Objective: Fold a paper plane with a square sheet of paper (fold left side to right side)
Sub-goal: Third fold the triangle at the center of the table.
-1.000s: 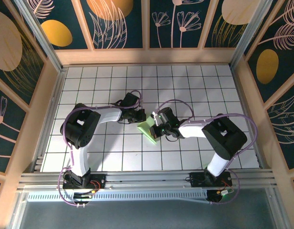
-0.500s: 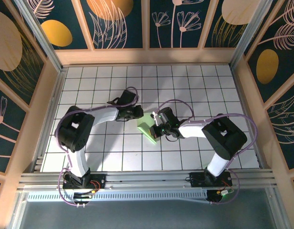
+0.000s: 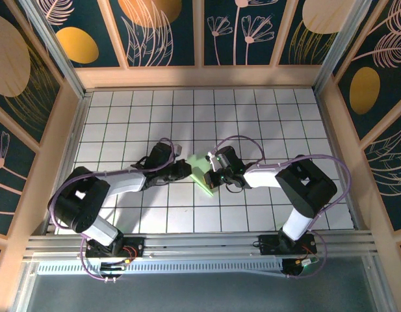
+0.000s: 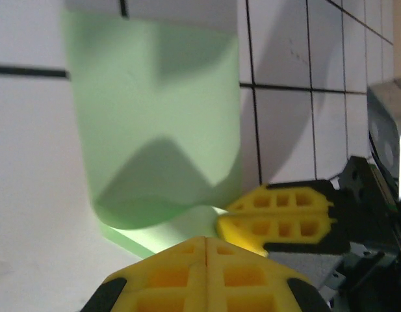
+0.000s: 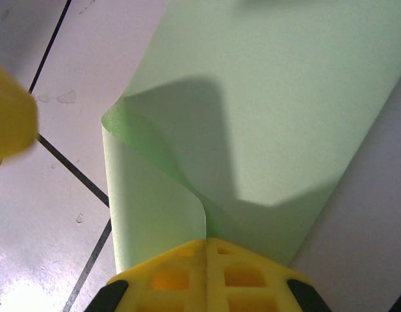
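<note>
Right now the square sheet of paper (image 4: 155, 117) lies on the counter (image 3: 252, 117) near its middle, between my two arms, and one part of it is curled over into a soft, rounded bend that has not been pressed flat. From the right wrist I see a loose flap standing up in a curve beside the flat layer.

My left end effector (image 4: 205, 252) has its fingers together with nothing between them. The tips sit at the sheet's near edge, and I cannot tell whether they touch it. My right end effector (image 5: 206, 255) is also closed, with its tips down on the paper where the curled flap meets the lower layer. I cannot make out whether a layer is nipped between the fingers or only pinned under them.

I judge this paper thin, very light and limp. It will slide on the smooth tiles, spring back out of a bend, and crumple or tear if dragged. The best hold is at a free edge or corner, lightly, with the other arm pinning the sheet flat. A crease wants a closed tip run along it — not a squeeze in the middle.

No container comes into this job — the sheet rests bare on the tiles.
</note>
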